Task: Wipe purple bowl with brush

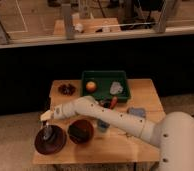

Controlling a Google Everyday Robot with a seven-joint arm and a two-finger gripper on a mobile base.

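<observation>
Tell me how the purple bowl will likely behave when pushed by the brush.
Purple bowl looks wide and shallow, so probably slides rather than tips. It sits near the table corner, so it might shift off. The shut gripper holds the brush over it.

Two bowls sit at the table's (140, 90) front-left corner: one purple bowl (50, 141) and one red-brown bowl (81, 131). One gripper (46, 118), clamped shut, sits over the purple one. One green tray (104, 75) at the back edge, holding one orange fruit (91, 86) and one pale lump (116, 88).
</observation>
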